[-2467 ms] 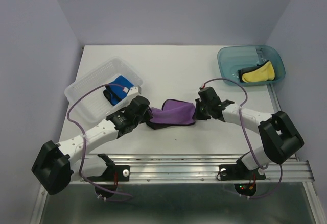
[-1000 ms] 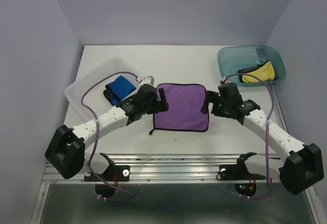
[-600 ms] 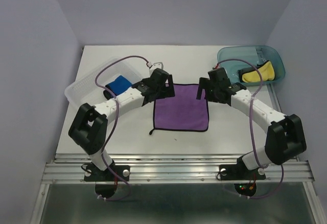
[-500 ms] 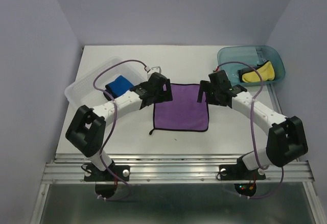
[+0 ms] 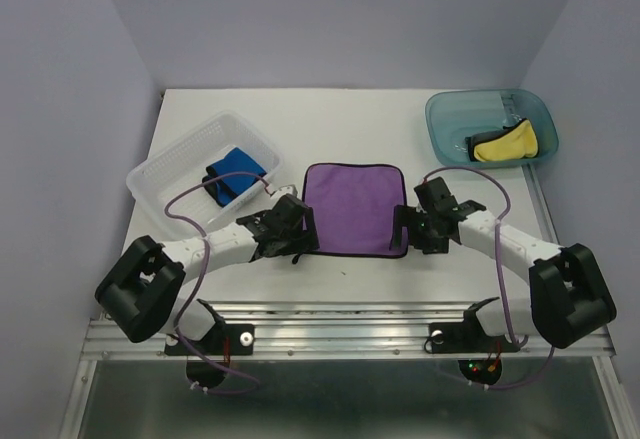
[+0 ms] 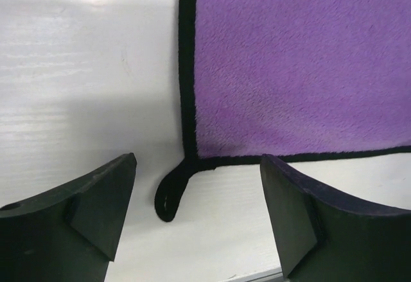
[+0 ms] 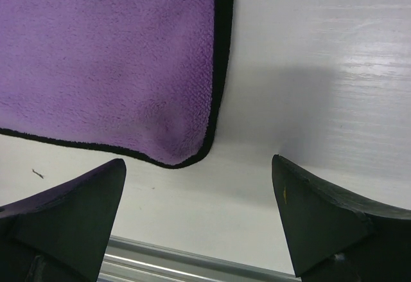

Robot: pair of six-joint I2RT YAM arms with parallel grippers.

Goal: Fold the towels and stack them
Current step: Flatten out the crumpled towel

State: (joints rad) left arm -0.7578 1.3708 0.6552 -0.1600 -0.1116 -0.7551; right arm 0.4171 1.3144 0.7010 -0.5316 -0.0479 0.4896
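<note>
Purple towel (image 5: pixel 355 209) flat, spread at table centre, roughly square, sides parallel to table edges. Near-left corner, with hanging loop (image 6: pixel 168 195), sits between fingers of left gripper (image 5: pixel 293 237). Near-right corner sits likewise at right gripper (image 5: pixel 418 234). Each arm nearest own corner. Both grippers: fingers wide apart, holding nothing. Likely next: pinch near corners, fold toward far edge.

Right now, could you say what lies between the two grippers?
The flat purple towel lies between the left gripper and right gripper, seen in the top view.
</note>
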